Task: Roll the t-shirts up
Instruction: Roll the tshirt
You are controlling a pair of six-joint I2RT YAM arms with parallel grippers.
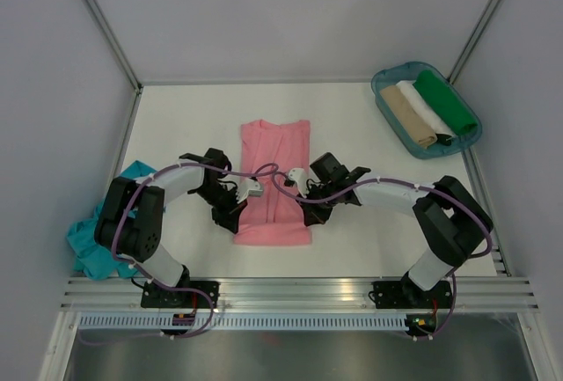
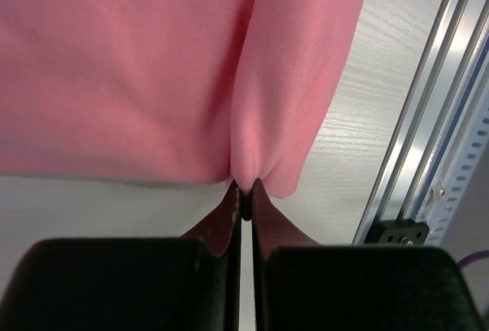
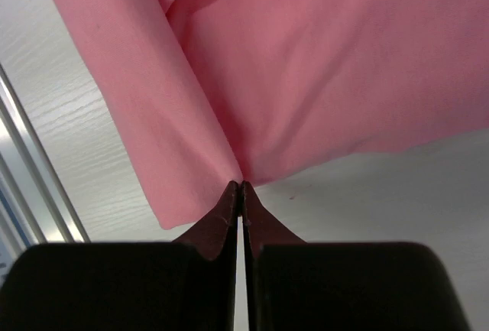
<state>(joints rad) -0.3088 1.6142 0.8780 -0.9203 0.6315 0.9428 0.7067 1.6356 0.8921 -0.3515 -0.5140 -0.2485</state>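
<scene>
A white tabletop point(image 1: 176, 117) is sitting between pale grey walls, with an aluminium rail point(image 1: 299, 289) running along its near edge. At the far left, a teal-blue t-shirt point(image 1: 88, 238) is lying crumpled at the tabletop's edge, well apart from both arms' working ends. Next, the left fingers point(image 2: 221, 228) are reaching in from the left and clenching on the left edge of the salmon-pink t-shirt point(image 1: 274, 157), close to its near hem. The wrist view is showing a small pleat of pink cloth pinched between the tips. The salmon-pink t-shirt is lying flat in the middle of the tabletop, folded into a narrow strip, its long axis running from the near edge away toward the far wall. On its other side the right fingers point(image 3: 221, 224) are gripping the right edge in the same manner, at about the same level. So the two arms are facing each other across the strip with its near end between them. As I judge it, the coming move is turning on carrying that near end up and over toward the far end, along the long axis, with both arms equally close. Nothing is standing in that path. At the far right, a blue-green tray point(image 1: 380, 98) is holding three rolled cloths, beige point(image 1: 413, 119), white point(image 1: 424, 106) and green point(image 1: 446, 102), well apart from the strip
</scene>
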